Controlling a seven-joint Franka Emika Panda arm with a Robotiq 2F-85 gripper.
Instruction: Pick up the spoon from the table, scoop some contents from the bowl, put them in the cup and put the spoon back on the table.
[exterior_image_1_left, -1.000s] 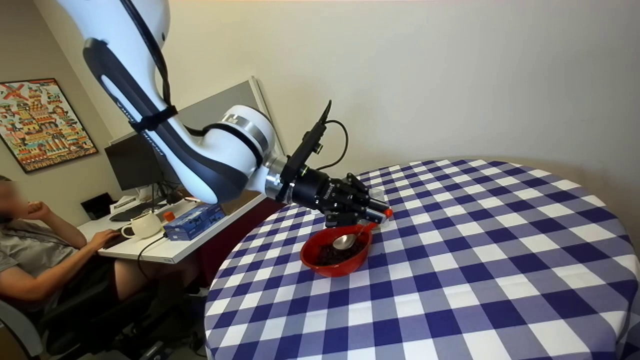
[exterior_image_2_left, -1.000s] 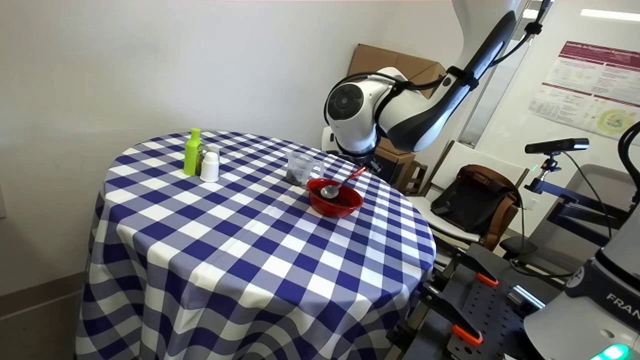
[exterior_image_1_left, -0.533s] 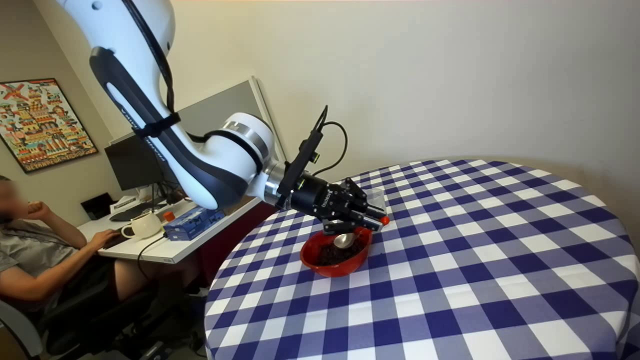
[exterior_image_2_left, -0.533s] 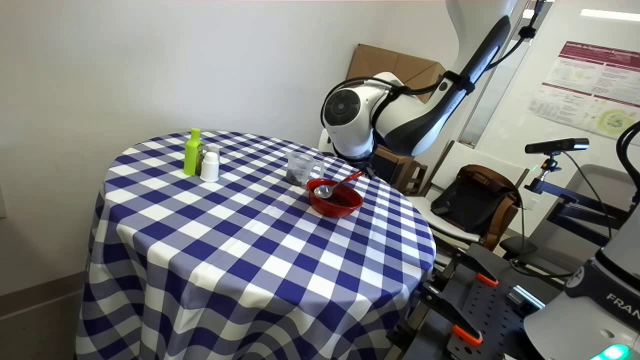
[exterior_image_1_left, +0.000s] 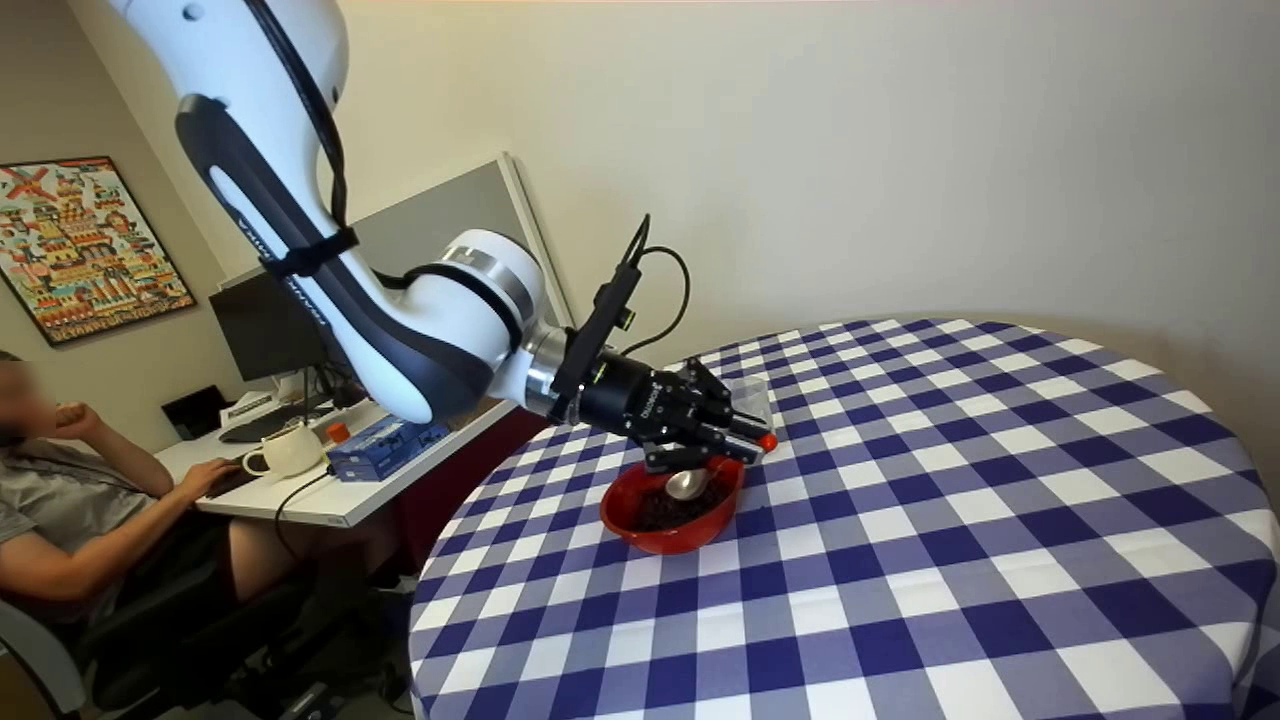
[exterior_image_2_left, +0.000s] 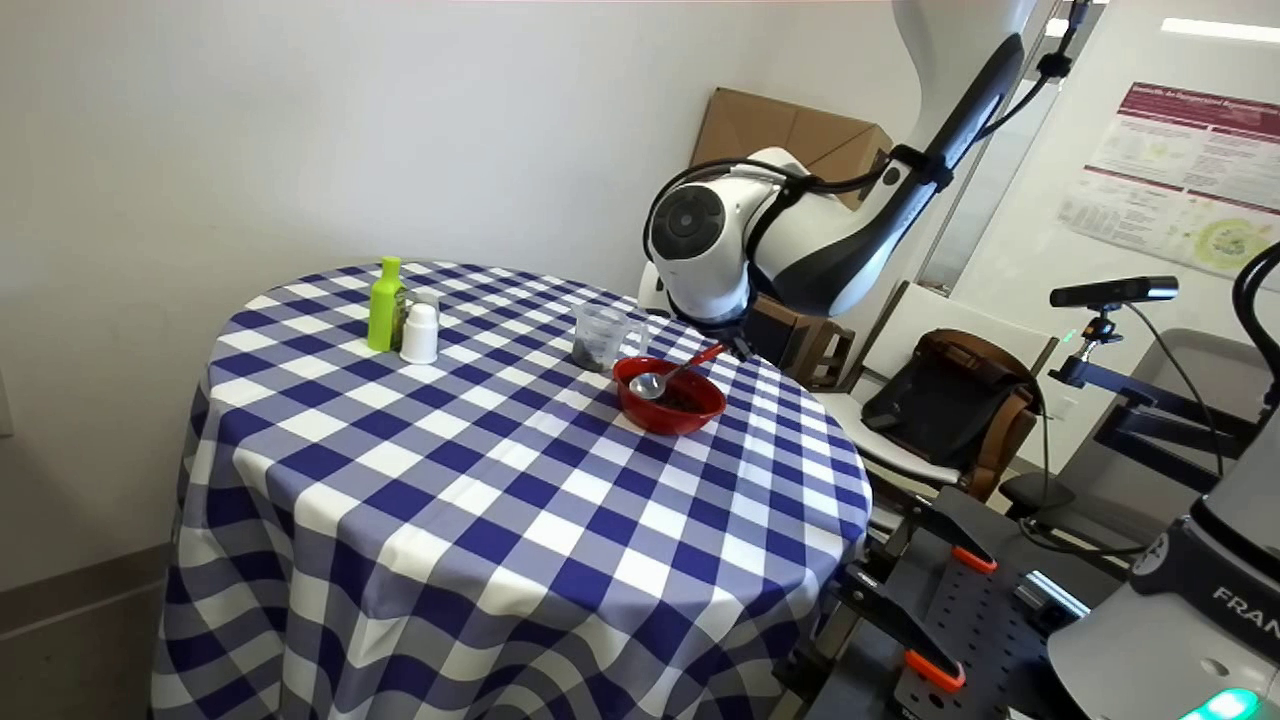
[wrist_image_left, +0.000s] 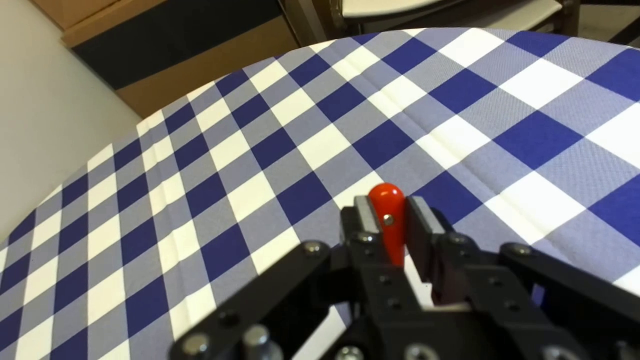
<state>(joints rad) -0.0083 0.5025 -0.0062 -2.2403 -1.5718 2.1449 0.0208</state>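
Observation:
My gripper (exterior_image_1_left: 757, 441) is shut on the red handle of the spoon (wrist_image_left: 389, 215), whose end shows between the fingertips in the wrist view. The spoon's silvery head (exterior_image_1_left: 687, 484) is over the red bowl (exterior_image_1_left: 672, 543), near its rim in an exterior view (exterior_image_2_left: 648, 385). Whether it touches the dark contents (exterior_image_1_left: 665, 512) I cannot tell. The bowl sits on the checked table (exterior_image_2_left: 520, 500). The clear cup (exterior_image_2_left: 598, 335) stands upright beside the bowl, with something dark at its bottom. In an exterior view the cup (exterior_image_1_left: 752, 396) is partly hidden behind the gripper.
A green bottle (exterior_image_2_left: 384, 308) and a white shaker-like item (exterior_image_2_left: 420, 336) stand on the table away from the bowl. A desk (exterior_image_1_left: 330, 505) with a blue box (exterior_image_1_left: 385, 445) and a seated person (exterior_image_1_left: 70, 530) are beside the table.
Over the last second my gripper has moved slightly down with the spoon. The spoon head has shifted towards the bowl rim on the cup's side. In the last half second there is hardly any motion.

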